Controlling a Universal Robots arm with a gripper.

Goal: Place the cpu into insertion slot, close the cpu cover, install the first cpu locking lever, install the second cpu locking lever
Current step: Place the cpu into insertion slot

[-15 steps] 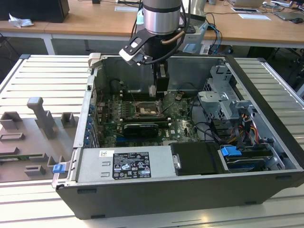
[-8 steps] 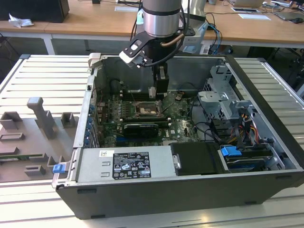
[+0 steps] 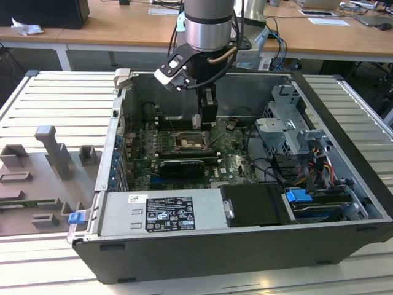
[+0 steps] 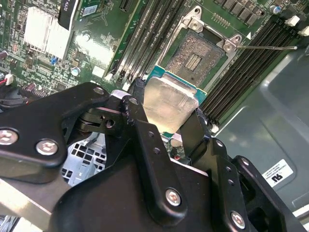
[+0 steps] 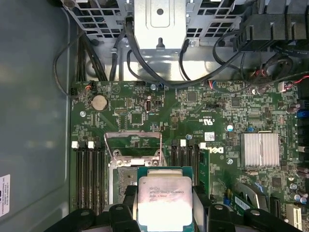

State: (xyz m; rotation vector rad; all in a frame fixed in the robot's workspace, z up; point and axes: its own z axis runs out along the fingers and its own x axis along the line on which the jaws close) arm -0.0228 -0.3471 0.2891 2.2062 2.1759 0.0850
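The cpu (image 4: 169, 99), a flat square chip with a silvery top, is clamped between my gripper's (image 4: 166, 110) black fingers (image 4: 140, 121). It hangs just above the motherboard, near one side of the insertion slot (image 4: 193, 58). That slot lies open, its dark contact field bare. In the first wrist view the cpu (image 5: 164, 200) covers part of the insertion slot (image 5: 122, 180), and the cpu cover (image 5: 131, 133) stands flipped up beyond it. A thin locking lever (image 4: 268, 47) sticks out sideways from the socket. In the exterior view my gripper (image 3: 207, 117) hovers over the slot (image 3: 187, 143) inside the computer case.
Long black memory slots (image 4: 154, 29) flank the socket on both sides. A finned heatsink (image 5: 260, 150), a coin battery (image 5: 99, 101) and black cables (image 5: 145, 63) lie on the board. The case wall (image 3: 202, 83) and drive cage (image 3: 288, 123) hem in the arm.
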